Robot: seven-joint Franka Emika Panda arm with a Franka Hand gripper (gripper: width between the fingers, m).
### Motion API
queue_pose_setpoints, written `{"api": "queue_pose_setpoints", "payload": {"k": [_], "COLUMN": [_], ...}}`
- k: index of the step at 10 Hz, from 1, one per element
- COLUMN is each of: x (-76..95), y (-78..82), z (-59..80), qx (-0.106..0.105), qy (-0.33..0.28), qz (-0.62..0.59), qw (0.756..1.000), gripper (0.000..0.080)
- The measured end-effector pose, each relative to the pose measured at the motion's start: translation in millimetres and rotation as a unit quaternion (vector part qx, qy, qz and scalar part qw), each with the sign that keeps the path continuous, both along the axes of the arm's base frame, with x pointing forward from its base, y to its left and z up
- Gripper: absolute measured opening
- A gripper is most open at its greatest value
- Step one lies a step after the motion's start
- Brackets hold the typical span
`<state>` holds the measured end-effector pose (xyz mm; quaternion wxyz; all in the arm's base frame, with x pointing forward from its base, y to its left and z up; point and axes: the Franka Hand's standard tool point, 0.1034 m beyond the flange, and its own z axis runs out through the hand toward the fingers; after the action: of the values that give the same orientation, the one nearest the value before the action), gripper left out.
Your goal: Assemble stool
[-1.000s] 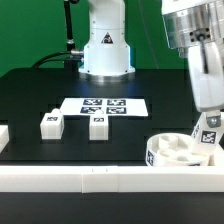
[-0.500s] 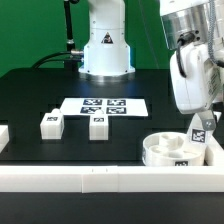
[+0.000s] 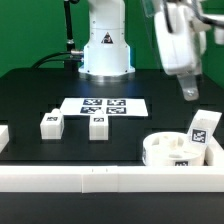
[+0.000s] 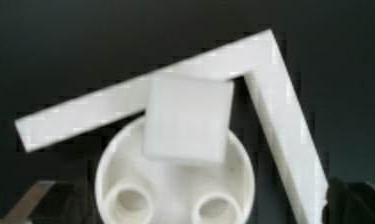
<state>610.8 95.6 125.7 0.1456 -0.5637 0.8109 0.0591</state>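
The stool's round white seat [image 3: 172, 153] lies at the exterior view's right, against the front rail. One tagged leg [image 3: 203, 129] stands tilted in its right side. My gripper [image 3: 188, 90] hangs above and a little left of that leg, apart from it, open and holding nothing. Two more legs [image 3: 52, 123] [image 3: 98, 126] lie loose on the black table at the left. In the wrist view the leg [image 4: 184, 122] rises from the seat [image 4: 134, 172], whose two holes show, and my fingers [image 4: 38, 196] are faint and wide apart at the picture's edge.
The marker board [image 3: 103, 105] lies flat behind the loose legs. A long white border rail [image 3: 100, 181] runs along the front edge and turns a corner [image 4: 255, 60] by the seat. The robot's white base [image 3: 105, 45] stands at the back.
The gripper has opened and let go of the leg, then risen up and away from it. The leg stays standing in the seat.
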Motion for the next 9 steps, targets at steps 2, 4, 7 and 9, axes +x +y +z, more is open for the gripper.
{"api": "queue_pose_setpoints", "payload": {"k": [2, 4, 7, 9], "x": [-0.8, -1.1, -1.5, -5.5], "y": [-3.2, -2.9, -6.9, -42.6], "z": [-2.4, -3.0, -3.3, -8.1], "qx": [-0.001, -0.001, -0.005, -0.021], "qy": [0.003, 0.003, -0.003, -0.016], "qz": [-0.002, -0.001, 0.019, 0.060], "qw": [1.000, 1.000, 1.000, 0.998], "gripper": [0.0649, 0.0649, 0.0649, 0.0649]}}
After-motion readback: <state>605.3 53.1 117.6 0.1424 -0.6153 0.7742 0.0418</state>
